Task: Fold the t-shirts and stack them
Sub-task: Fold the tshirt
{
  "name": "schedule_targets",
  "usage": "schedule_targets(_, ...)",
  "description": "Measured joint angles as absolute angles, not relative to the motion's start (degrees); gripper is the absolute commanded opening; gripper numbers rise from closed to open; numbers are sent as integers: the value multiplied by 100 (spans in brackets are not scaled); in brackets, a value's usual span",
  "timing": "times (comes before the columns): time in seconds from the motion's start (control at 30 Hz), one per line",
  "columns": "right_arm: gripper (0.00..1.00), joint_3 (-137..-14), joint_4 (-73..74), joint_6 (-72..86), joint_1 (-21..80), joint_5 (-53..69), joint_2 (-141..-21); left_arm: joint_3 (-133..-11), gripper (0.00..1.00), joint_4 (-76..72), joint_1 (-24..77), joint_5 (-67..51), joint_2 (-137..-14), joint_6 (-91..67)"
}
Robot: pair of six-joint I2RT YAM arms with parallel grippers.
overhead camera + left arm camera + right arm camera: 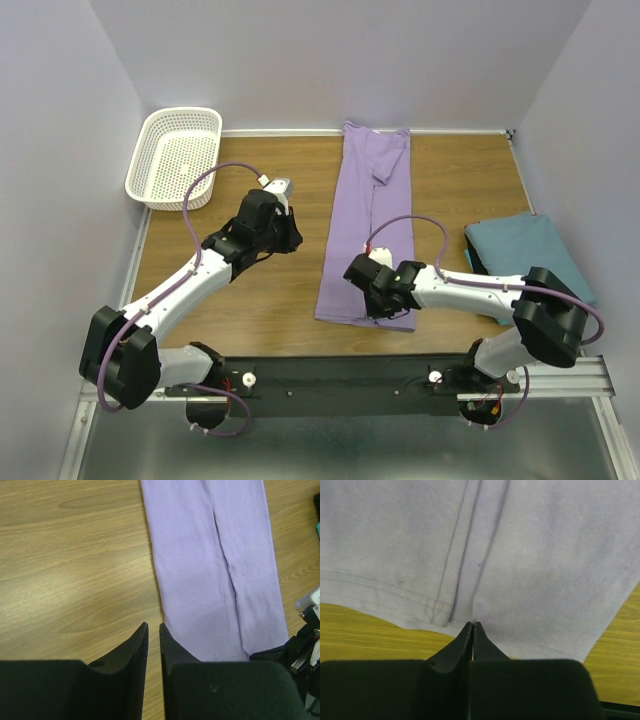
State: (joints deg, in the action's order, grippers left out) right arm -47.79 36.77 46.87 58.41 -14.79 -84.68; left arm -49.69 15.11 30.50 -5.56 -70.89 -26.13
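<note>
Lavender t-shirt [368, 225] lies as a long narrow strip down the middle of the desk [270, 300], far edge to near edge. Teal t-shirt [525, 255] sits folded at the right edge. White basket [150, 185] is in the far-left corner.

Right gripper [472, 624]: jaws pressed together at the lavender shirt's near hem, nipping what looks like only the very edge. We cannot tell how many layers are caught.

Left gripper [153, 626]: jaws a little apart and holding nothing, over bare wood just beside the strip's left edge.

Risks, as we judge them:
- The thin bite could slip off the hem on the lift.
- If only the top layer is caught, the strip opens up.
- A one-sided pull could skew the fold, with the left corner dragging.
- The right arm could sweep over and disturb the teal shirt.
</note>
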Motion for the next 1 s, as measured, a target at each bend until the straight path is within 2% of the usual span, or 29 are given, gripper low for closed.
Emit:
schedule_targets(0.27,0,-5019,3898,4687,5846,-1529,-8270,-4969,22,1514,3050,-556,-7129,-2613)
schedule_targets(1.0,1,-5131,3922,4742,6112,-1540,-8438,-4969,22,1511,3050,-558,-7144,-2613)
